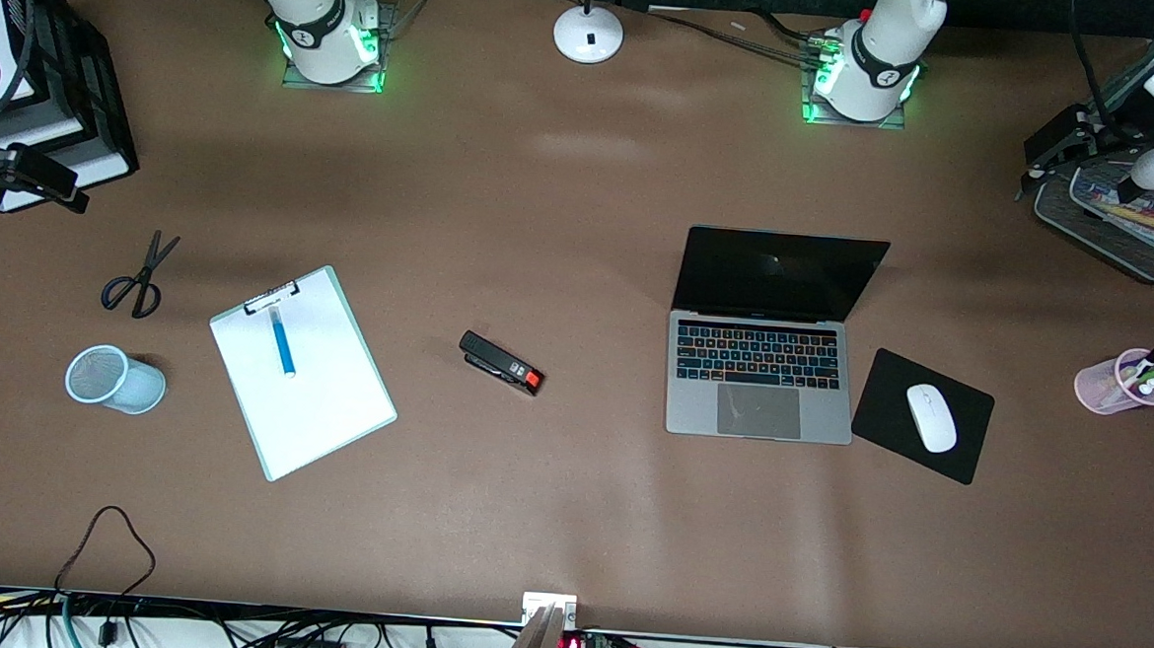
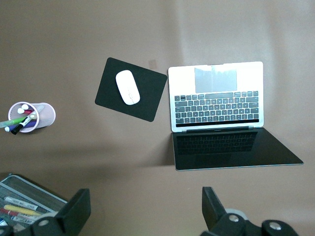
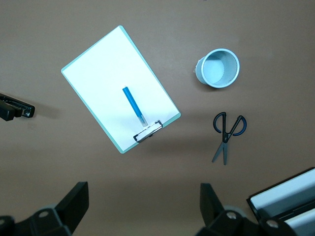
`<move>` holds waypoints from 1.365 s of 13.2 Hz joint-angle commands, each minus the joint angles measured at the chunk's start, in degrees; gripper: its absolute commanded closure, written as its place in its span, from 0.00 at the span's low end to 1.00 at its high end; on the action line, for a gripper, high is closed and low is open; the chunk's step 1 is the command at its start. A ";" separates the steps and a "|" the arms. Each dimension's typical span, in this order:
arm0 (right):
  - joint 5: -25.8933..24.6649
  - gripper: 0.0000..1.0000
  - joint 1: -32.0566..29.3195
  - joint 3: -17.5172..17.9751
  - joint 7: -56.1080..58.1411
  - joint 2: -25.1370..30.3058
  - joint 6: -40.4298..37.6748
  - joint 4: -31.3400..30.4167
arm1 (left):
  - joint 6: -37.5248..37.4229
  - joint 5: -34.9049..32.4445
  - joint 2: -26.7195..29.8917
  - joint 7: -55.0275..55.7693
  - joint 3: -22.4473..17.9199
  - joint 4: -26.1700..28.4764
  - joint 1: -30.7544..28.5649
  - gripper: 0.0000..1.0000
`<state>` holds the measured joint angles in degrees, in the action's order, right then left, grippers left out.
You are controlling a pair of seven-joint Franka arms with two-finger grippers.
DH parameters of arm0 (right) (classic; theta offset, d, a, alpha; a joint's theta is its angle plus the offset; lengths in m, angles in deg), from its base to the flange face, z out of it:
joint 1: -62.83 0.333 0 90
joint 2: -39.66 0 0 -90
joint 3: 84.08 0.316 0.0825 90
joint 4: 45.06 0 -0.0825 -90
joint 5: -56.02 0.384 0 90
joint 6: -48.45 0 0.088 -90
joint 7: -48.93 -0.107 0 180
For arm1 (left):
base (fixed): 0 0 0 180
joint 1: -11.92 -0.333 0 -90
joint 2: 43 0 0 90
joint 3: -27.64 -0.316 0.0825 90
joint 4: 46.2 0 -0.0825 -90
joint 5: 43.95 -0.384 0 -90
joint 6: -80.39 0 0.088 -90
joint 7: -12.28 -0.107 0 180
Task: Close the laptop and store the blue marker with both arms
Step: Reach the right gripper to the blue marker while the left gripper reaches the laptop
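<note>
The silver-grey laptop (image 1: 760, 378) stands open toward the left arm's end, its black screen (image 1: 777, 273) raised; it also shows in the left wrist view (image 2: 216, 98). The blue marker (image 1: 283, 342) lies on a white clipboard (image 1: 316, 399) toward the right arm's end, and shows in the right wrist view (image 3: 133, 105). My left gripper (image 2: 146, 211) is open and empty, high over bare table beside the mesh tray (image 2: 24, 204). My right gripper (image 3: 145, 209) is open and empty, high over bare table beside the black file tray (image 3: 288, 199).
Scissors (image 1: 140, 276) and a pale blue mesh cup (image 1: 115, 379) are by the clipboard. A black stapler (image 1: 501, 362) lies mid-table. A black mouse pad (image 1: 966, 448) with a white mouse (image 1: 931, 418) is beside the laptop. A pink pen cup (image 1: 1117, 384) stands near the table's end.
</note>
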<state>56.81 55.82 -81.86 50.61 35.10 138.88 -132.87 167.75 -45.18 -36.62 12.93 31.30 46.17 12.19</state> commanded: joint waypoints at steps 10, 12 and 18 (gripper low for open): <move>-0.53 0.00 0.68 0.33 -0.36 -4.74 3.69 -0.86 | -0.88 0.62 -3.91 0.14 3.45 1.14 0.87 0.00; -0.62 0.00 2.17 0.33 -0.54 -7.46 4.93 -0.95 | -0.79 0.62 -4.01 0.49 4.94 3.42 0.87 0.00; -0.87 0.00 6.03 0.33 -0.37 -18.01 12.75 -1.22 | 3.24 0.97 -1.38 6.90 9.08 13.52 0.52 0.00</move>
<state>56.81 60.28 -81.73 50.47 18.70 150.35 -134.56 168.41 -45.18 -40.97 18.54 39.83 54.50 13.09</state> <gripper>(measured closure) 0.000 0.000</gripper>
